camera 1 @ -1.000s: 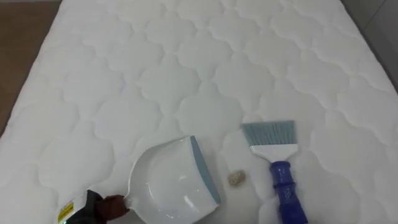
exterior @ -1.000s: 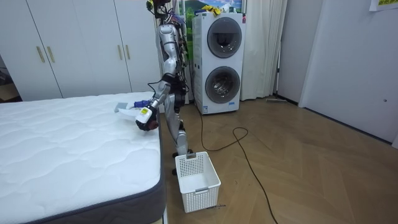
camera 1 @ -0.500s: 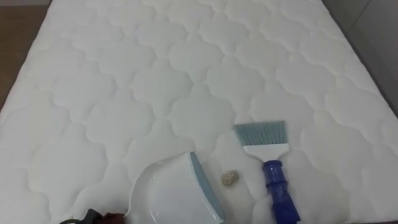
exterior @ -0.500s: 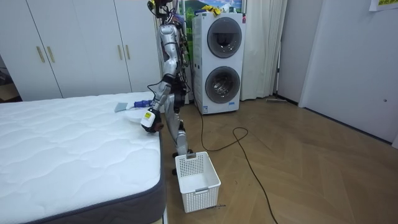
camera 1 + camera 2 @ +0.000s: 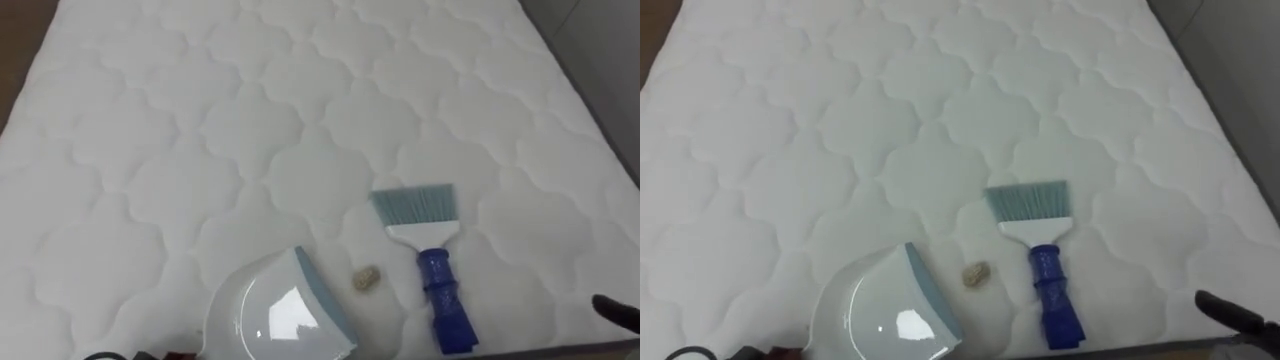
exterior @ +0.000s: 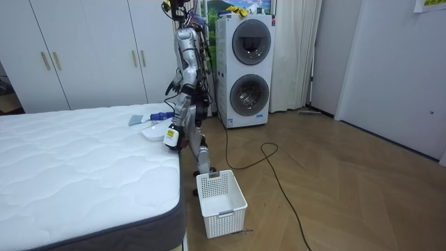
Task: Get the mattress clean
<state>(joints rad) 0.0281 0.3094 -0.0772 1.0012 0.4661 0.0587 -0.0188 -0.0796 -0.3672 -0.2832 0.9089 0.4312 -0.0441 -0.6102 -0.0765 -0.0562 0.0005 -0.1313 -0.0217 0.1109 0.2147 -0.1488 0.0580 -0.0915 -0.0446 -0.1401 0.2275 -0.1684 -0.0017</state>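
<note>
I stand at the edge of the bed (image 5: 200,120), close to the corner nearest the washer (image 6: 249,70), and look down across its white quilted top. Everything I am after lies along the edge nearest me.

The dustpan (image 5: 270,315) is toward my left, white with a grey-blue lip. That lip is turned to my right, toward the crumb (image 5: 366,278). The crumb is a small pale lump on the quilting, between the dustpan's lip and the brush (image 5: 432,272). It is near both and touches neither. The brush lies flat on the bed just right of the crumb. Its grey-blue bristles point toward the far edge and its blue handle runs back to the near edge.

My left hand (image 6: 171,137) shows in the room view at the bed's near edge, right beside the back of the dustpan. It has hold of the dustpan. My right hand (image 5: 618,312) comes in as a dark tip over the bed toward its near right corner, well apart from the brush's handle. How far open that hand is I cannot tell.

On the floor beside the bed's edge, near my feet, stands a white basket (image 6: 224,206).
</note>
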